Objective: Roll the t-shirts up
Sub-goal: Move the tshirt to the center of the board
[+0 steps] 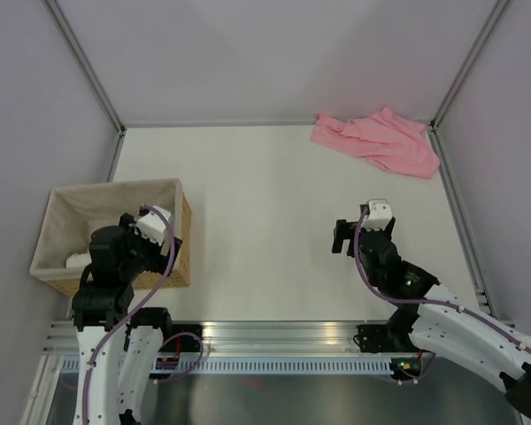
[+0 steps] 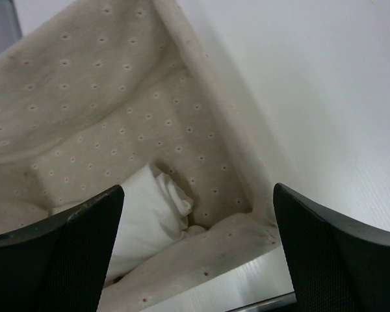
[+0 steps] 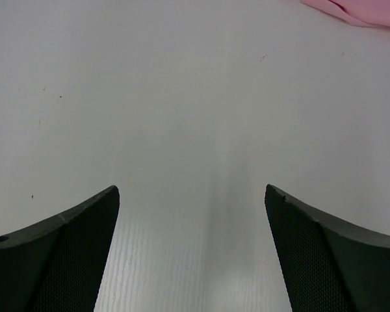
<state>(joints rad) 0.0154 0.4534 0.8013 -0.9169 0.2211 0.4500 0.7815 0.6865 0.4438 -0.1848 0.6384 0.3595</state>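
Observation:
A light-pink t-shirt (image 1: 378, 139) lies crumpled at the far right corner of the table; its edge shows at the top right of the right wrist view (image 3: 364, 10). My right gripper (image 1: 347, 236) is open and empty over the bare table, well short of the shirt. My left gripper (image 1: 115, 252) is open and empty above the near right corner of the wicker basket (image 1: 184, 237). A white rolled cloth (image 2: 146, 214) lies inside the basket, between my fingers in the left wrist view.
The basket's spotted beige lining (image 2: 91, 117) covers the left and middle of the left wrist view. Grey walls with metal frame posts (image 1: 88, 71) close in the table on three sides. An aluminium rail (image 1: 274, 341) runs along the near edge.

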